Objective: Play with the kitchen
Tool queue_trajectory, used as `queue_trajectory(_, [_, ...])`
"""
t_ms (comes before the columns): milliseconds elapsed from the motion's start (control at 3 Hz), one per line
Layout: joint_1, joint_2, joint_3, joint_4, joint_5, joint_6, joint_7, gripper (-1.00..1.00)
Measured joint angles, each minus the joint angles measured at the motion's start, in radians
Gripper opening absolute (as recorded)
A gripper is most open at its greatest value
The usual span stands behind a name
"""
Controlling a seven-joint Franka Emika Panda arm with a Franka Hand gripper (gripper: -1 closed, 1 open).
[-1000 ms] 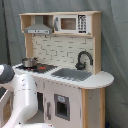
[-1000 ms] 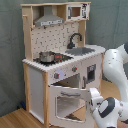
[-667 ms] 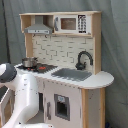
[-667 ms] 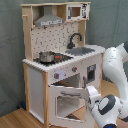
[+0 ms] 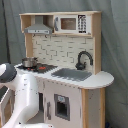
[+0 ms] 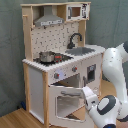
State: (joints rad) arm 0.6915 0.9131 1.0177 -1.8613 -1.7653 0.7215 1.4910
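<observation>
I am working at the oven door [image 6: 67, 100] of the tall white and light-wood toy play kitchen [image 6: 57, 55], which is standing on the wooden floor against a grey curtain in both exterior views. In the second exterior view the door is hanging part-way open, swung outward from its left edge, and my white Franka arm [image 6: 114, 70] is arching down in front of it with the gripper [image 6: 91, 98] sitting at the door's upper right corner. The jaws are not gripping the door's handle, but I cannot tell how far they are parted or whether they are gripping the door's edge; the wrist is blocking that spot. My judgement is that the step in hand is swinging the oven door, and the next move is calling for a slow arc about the hinge at the door's left side, so the contact does not slip off the edge. As for the kitchen itself, a small steel pot [image 6: 47, 56] is sitting on the black hob at the second exterior view's left, the black faucet [image 5: 83, 59] is curving over the grey sink [image 5: 74, 74], and the range hood [image 5: 38, 27] and small microwave [image 5: 72, 23] are sitting up on the top shelf. Knobs [image 6: 74, 69] are lining the front panel above the oven.
</observation>
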Motion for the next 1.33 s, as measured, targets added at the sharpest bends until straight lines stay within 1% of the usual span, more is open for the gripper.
queue_trajectory(333, [0.000, 0.004, -0.031, -0.004, -0.051, 0.074, -0.064, 1.00])
queue_trajectory(667, [0.000, 0.005, -0.079, -0.028, -0.068, 0.162, -0.087, 1.00])
queue_trajectory(1000, [-0.019, 0.002, -0.109, -0.091, -0.069, 0.235, -0.093, 1.00])
queue_trajectory(1333, [-0.090, -0.023, -0.099, -0.167, -0.069, 0.249, -0.091, 1.00])
